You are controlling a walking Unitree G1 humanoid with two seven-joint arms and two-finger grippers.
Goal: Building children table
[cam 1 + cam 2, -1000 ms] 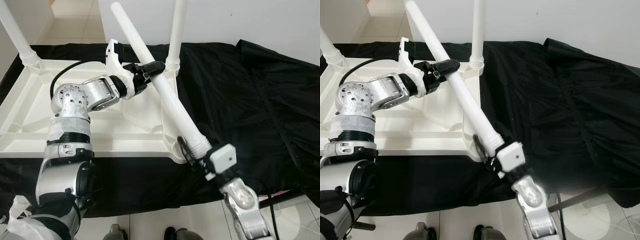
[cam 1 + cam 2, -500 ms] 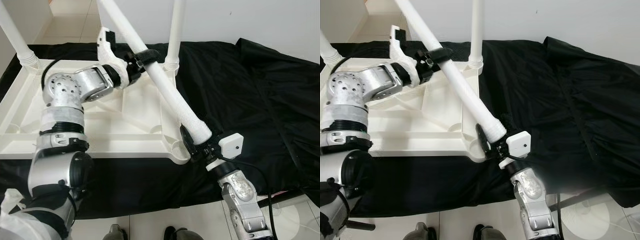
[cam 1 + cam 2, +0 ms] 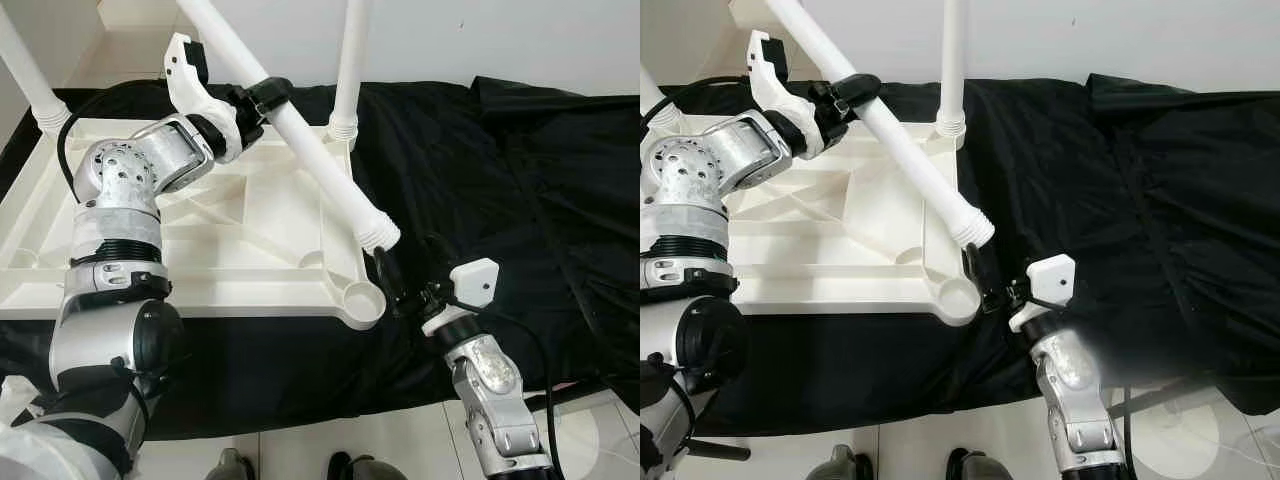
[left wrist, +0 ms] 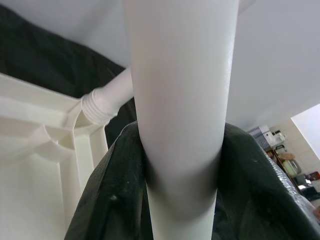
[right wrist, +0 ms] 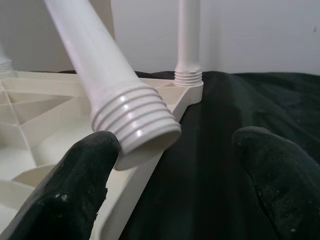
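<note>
White plastic makes up the upturned children's tabletop point(image 3: 200, 250), which lies underside-up on a black cloth point(image 3: 500, 180) with its ribbed underside facing the camera. Two legs already stand upright in its far corners: one at the far left point(image 3: 25, 65) and one at the far right point(image 3: 352, 60). The near right corner socket point(image 3: 360, 297) is an open ring at the tabletop's edge, right at the border with the cloth. A loose table leg point(image 3: 300, 130) slants across the tabletop from far left down to near right, its threaded end point(image 3: 381, 232) hanging just above and slightly far of that open socket, not seated in it. The left gripper point(image 3: 262, 97) is clamped around the upper part of this leg, fingers wrapped snugly on the tube as the left wrist view shows. The right gripper point(image 3: 400, 285) sits just right of the near right corner over the cloth with its fingers point(image 5: 85, 185) spread apart, released; the leg's threaded end lies between them near one finger, though contact cannot be told. To the right the cloth spreads wide and rumpled, giving free room beside the tabletop. Pale floor tiles point(image 3: 300, 445) run along the near edge, and a white wall point(image 3: 500, 40) rises behind.
</note>
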